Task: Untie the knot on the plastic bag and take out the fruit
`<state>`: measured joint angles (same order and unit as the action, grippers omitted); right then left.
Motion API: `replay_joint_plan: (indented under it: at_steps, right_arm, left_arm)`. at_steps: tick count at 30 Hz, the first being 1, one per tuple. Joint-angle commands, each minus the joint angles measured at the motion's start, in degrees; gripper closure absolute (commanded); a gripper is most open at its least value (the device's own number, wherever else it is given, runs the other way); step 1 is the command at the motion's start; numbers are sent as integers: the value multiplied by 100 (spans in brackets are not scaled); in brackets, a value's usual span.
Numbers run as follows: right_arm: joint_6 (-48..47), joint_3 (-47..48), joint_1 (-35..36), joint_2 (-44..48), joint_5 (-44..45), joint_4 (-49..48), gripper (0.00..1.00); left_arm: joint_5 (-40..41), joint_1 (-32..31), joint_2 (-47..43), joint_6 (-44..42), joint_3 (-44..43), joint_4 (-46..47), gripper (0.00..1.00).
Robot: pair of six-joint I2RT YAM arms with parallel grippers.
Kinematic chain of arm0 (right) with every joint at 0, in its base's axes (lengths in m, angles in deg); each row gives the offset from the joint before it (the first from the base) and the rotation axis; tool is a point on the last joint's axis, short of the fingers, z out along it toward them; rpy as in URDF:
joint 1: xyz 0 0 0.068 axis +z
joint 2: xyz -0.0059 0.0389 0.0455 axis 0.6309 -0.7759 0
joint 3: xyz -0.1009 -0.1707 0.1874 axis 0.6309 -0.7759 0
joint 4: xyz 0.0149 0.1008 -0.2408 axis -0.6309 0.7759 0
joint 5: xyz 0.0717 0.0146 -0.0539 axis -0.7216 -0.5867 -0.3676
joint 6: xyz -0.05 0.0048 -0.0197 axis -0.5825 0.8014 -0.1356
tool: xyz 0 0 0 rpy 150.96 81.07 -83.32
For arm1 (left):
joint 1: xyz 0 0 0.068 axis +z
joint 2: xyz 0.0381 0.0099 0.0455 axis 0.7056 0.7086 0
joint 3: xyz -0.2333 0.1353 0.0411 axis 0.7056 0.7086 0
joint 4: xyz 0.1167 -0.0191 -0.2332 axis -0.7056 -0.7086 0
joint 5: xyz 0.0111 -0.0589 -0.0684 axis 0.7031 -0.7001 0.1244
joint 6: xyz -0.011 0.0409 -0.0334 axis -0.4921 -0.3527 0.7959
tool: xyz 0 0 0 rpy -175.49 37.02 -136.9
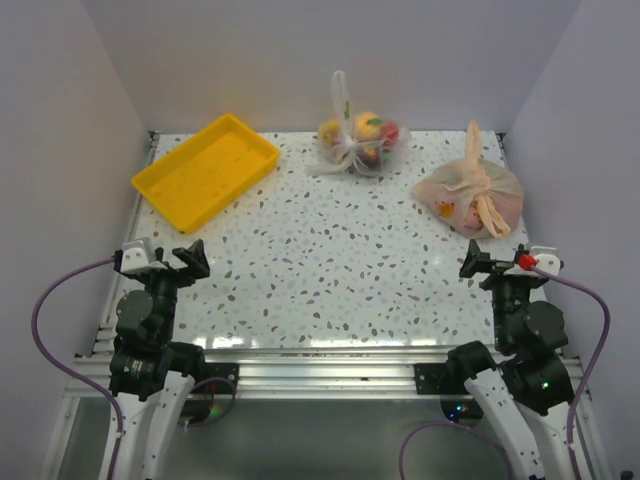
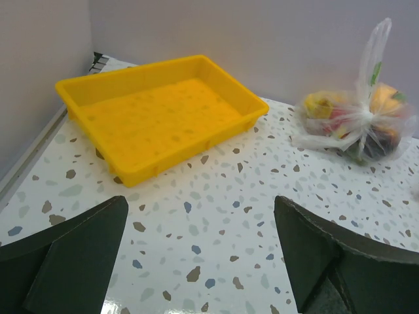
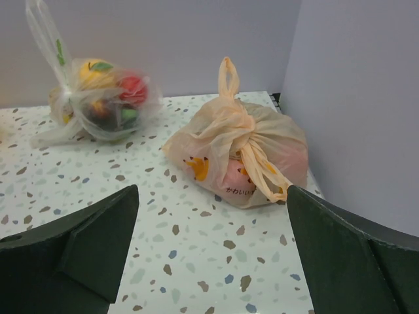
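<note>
The peach-orange plastic bag lies tied at the far right of the table; it also shows in the right wrist view. Its knot is a bunched band with a long tail, seen close in the right wrist view. The fruit inside shows only as pinkish shapes through the plastic. My right gripper is open and empty, well short of the bag, with the table between its fingers. My left gripper is open and empty at the near left.
A yellow tray stands at the far left, also in the left wrist view. A clear whitish bag of fruit with a white knot sits at the far middle. Walls close the table on three sides.
</note>
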<state>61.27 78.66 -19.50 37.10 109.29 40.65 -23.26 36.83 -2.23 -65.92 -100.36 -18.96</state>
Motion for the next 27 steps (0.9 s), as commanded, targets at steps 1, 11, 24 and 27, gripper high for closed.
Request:
replay_joint_plan:
  at_steps: [1, 11, 24, 27]
  right_arm:
    - [13, 8, 25, 91, -26, -244, 1]
    - [127, 332, 33, -479, -149, -25, 1]
    - [1453, 1447, 25, -2839, -79, 125, 1]
    - [1998, 1983, 25, -3850, 272, 406, 1]
  left_arm:
    - [-75, -30, 75, -147, -86, 289, 0]
    - [-14, -30, 31, -139, -95, 228, 0]
    - [56, -30, -268, -156, -42, 210, 0]
    - [92, -30, -338, -148, -42, 210, 0]
